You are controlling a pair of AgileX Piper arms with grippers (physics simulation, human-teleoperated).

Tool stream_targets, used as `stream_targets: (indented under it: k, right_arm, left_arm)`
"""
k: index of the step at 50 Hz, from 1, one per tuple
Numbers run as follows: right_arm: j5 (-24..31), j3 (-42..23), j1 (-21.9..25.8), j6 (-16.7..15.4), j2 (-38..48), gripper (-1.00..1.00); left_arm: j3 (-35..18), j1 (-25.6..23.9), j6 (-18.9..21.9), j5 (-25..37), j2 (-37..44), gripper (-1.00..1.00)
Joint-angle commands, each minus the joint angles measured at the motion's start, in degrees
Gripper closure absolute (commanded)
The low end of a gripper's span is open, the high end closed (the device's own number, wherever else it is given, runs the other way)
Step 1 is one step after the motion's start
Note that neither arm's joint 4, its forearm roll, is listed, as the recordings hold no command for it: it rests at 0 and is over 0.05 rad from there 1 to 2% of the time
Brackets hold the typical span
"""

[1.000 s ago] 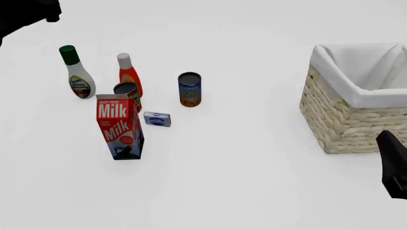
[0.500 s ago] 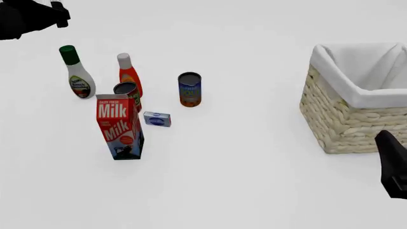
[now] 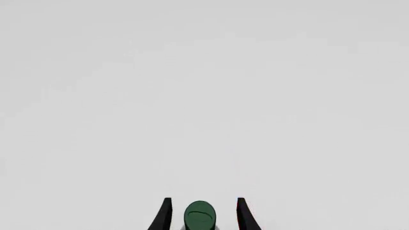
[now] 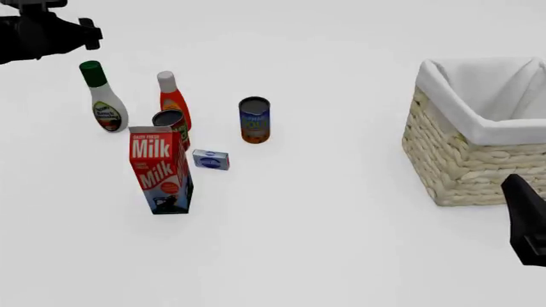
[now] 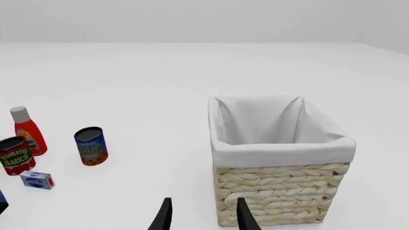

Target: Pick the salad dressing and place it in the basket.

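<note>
Plain white table (image 4: 341, 243), pale featureless backdrop. Your left gripper (image 3: 201, 218) is spread, fingers either side of the salad dressing (image 4: 104, 99) cap without touching; the bottle stands upright just below it. Right gripper (image 5: 201, 215) is also parted, empty, the basket (image 5: 281, 191) just ahead. Beyond the dressing: orange-red bottle (image 4: 172, 99), "Tomato Sauce" can (image 5: 15, 155), blue can (image 4: 254, 119), small box (image 4: 210, 159), "Milk" carton (image 4: 160, 169).

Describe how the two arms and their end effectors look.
Both are plain matte black, with no markings or cables showing. The left arm's end effector is a chunky, blocky black body. The right arm's end effector shows two slim, tapered black fingers; in the front view it is a dark angular slab.
</note>
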Motion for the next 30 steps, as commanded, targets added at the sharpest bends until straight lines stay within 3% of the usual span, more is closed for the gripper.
stream_targets:
  k: [1, 30]
  right_arm:
    - [0.7, -0.1, 0.2, 0.1, -0.6, -1.00]
    - [2.8, -0.4, 0.1, 0.2, -2.4, -1.00]
  left_arm:
    - [0.2, -0.1, -0.1, 0.3, 1.6, -1.00]
    - [-0.5, 0.4, -1.1, 1.7, 5.9, -1.00]
